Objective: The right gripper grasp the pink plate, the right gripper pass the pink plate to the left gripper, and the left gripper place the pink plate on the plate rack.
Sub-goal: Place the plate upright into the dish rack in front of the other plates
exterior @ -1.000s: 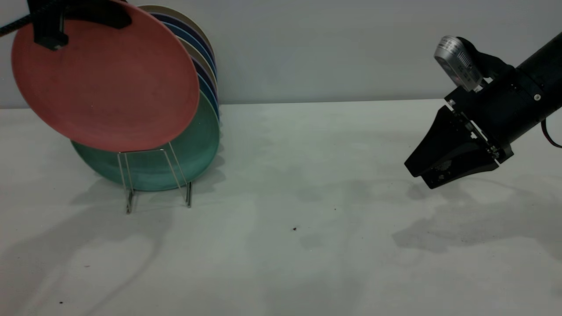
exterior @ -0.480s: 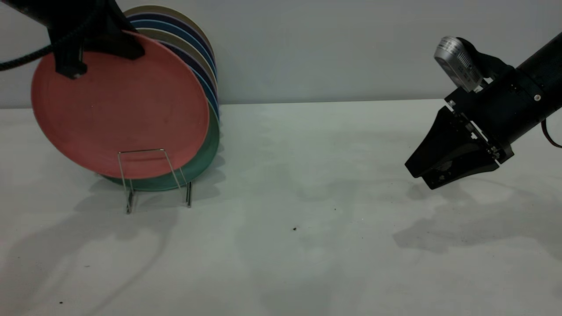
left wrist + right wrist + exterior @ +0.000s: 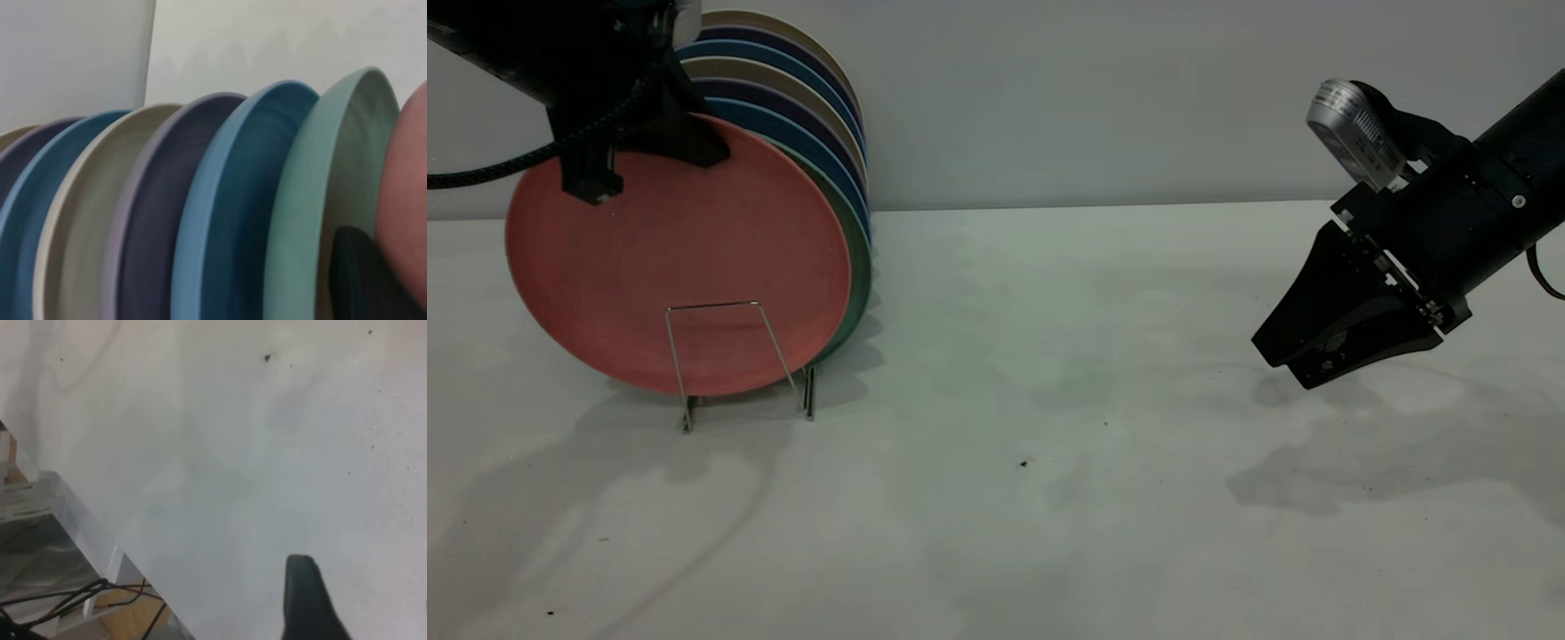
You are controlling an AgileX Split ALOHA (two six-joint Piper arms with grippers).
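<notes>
The left gripper [image 3: 618,147] fingers clamp the top rim of the pink plate [image 3: 680,267], keeping it upright on edge for slotting. The plate sits at the front of the rack [image 3: 738,364], against the green plate [image 3: 340,200]. The right gripper [image 3: 1325,333], far from the rack, hangs with fingers closed on nothing. No legible writing.

The left gripper [image 3: 618,147] hung high over the desk's far left corner, jaws pointing down and clamped on the pink plate [image 3: 680,267]. The right gripper [image 3: 1285,356] hovered above the desk near its right edge, angled down toward the middle, jaws together and empty.
</notes>
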